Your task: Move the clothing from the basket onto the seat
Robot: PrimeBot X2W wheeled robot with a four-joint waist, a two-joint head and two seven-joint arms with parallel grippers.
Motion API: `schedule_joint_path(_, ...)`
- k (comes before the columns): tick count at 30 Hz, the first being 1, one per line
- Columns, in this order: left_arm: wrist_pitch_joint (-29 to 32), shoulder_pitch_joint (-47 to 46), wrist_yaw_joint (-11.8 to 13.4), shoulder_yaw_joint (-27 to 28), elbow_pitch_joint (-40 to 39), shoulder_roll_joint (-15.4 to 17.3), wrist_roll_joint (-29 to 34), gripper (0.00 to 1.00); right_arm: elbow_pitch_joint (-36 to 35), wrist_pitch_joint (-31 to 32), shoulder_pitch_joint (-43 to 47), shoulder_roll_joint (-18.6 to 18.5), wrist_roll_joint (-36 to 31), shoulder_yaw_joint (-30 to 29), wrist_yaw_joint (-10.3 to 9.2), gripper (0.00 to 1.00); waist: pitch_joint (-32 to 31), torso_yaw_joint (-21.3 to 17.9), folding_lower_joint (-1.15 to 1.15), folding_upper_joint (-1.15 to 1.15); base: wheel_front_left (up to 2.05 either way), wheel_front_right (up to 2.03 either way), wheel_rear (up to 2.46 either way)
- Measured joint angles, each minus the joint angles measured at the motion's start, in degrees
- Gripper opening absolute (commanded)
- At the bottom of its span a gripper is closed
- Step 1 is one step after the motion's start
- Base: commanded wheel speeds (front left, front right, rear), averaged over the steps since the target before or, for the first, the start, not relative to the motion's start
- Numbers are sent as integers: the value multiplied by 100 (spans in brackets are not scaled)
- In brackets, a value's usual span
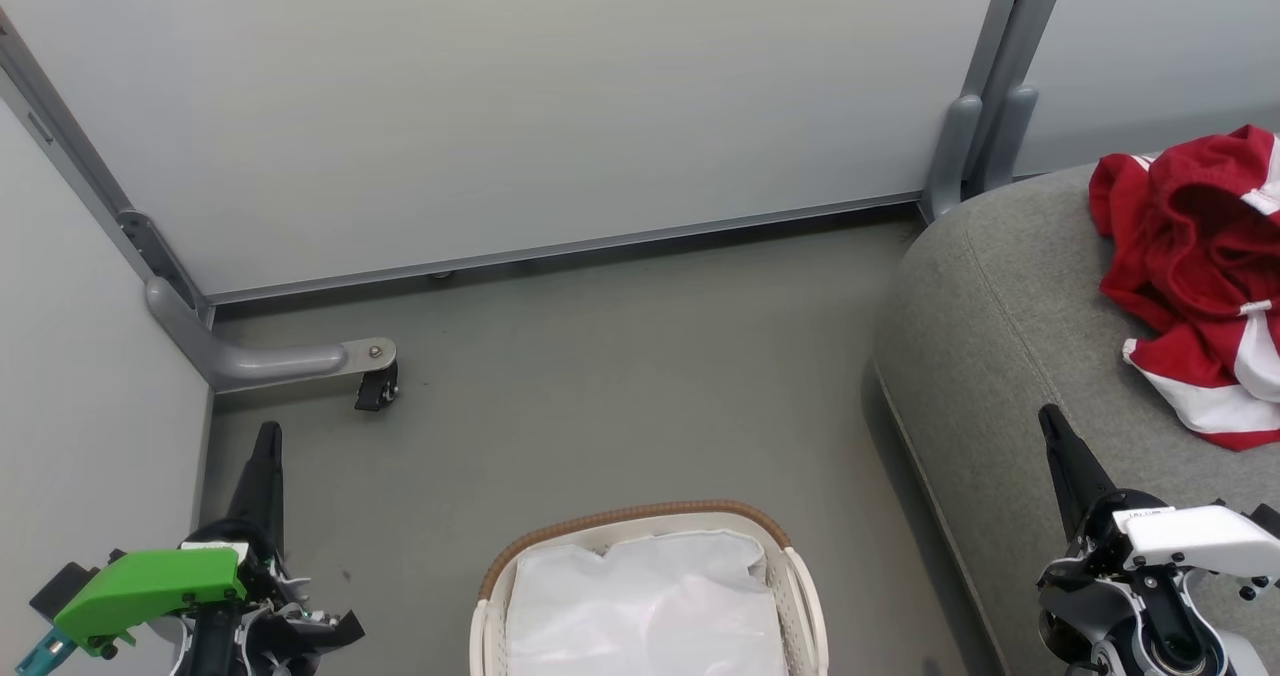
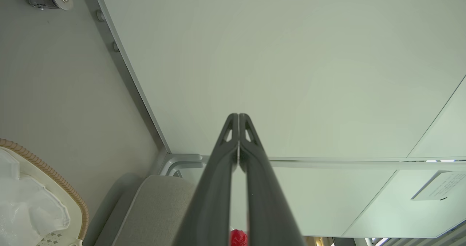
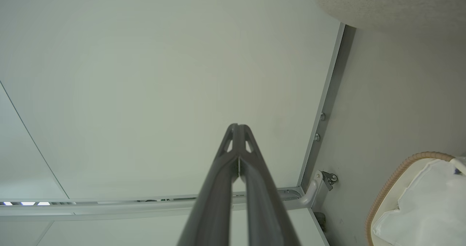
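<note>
The red clothing (image 1: 1200, 276) with white stripes lies crumpled on the grey seat (image 1: 1000, 356) at the right of the head view; a sliver of red clothing (image 2: 238, 237) shows between my left fingers in the left wrist view. The cream basket (image 1: 800, 596) with a brown rim stands on the floor at bottom centre, holding only a white liner sheet (image 1: 640, 606). My left gripper (image 1: 268, 434) is shut and empty at the lower left, left of the basket. My right gripper (image 1: 1048, 418) is shut and empty over the seat's front edge, below the clothing.
Pale partition panels (image 1: 500, 106) close off the far and left sides. A grey caster foot (image 1: 375, 381) juts onto the floor at the left. Bare grey floor (image 1: 620, 386) lies between basket, panels and seat. The basket rim (image 2: 54, 177) and basket rim (image 3: 393, 180) show in both wrist views.
</note>
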Motion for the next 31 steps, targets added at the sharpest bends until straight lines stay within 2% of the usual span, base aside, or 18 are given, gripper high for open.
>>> schedule_joint_path(31,0,0,0,0,0,0,0,0,0,0,0,0,0,0,0,0,0,0,0,0,0,0,0)
